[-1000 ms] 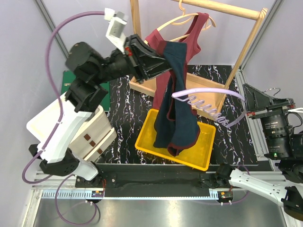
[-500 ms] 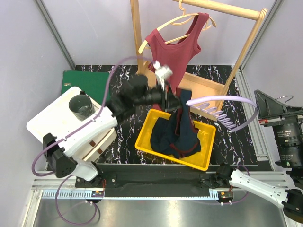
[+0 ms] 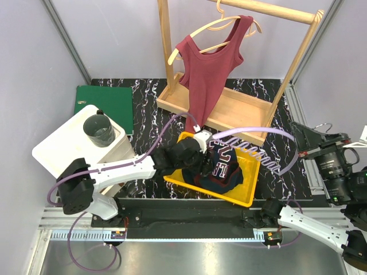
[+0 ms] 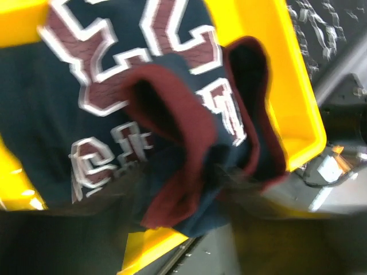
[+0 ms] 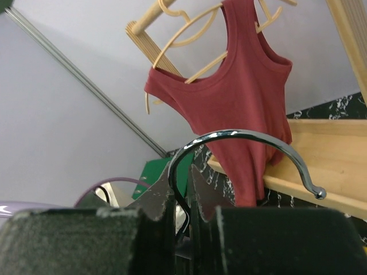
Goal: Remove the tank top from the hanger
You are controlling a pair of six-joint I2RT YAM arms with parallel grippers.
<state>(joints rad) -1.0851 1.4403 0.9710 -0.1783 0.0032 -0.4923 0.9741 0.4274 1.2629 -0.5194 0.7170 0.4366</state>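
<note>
The dark navy tank top with maroon trim and maroon-and-white lettering (image 3: 223, 169) lies crumpled in the shallow yellow plastic tray (image 3: 249, 184) on the black marbled desk (image 3: 149, 120), off any hanger. The left hand (image 3: 205, 167) is low over the tray's left half, touching or just above the bunched cloth. Its wrist view is blurred, with folds of navy and maroon fabric right in front of the fingers. The hand is about half open, not gripping.

The right hand (image 5: 180, 195) is out at the right edge of the desk, well apart from the tray. It is pinched narrow on the stem of a bare chrome wire hanger hook (image 5: 241, 133), which curves up and over above the fingertips.

Behind the tray stands a light wooden clothes rack (image 3: 165, 46). A plain dark-red tank top (image 3: 209, 69) hangs from it on a pale wooden hanger (image 3: 195, 33), and its hem reaches down to the rack's base.
</note>
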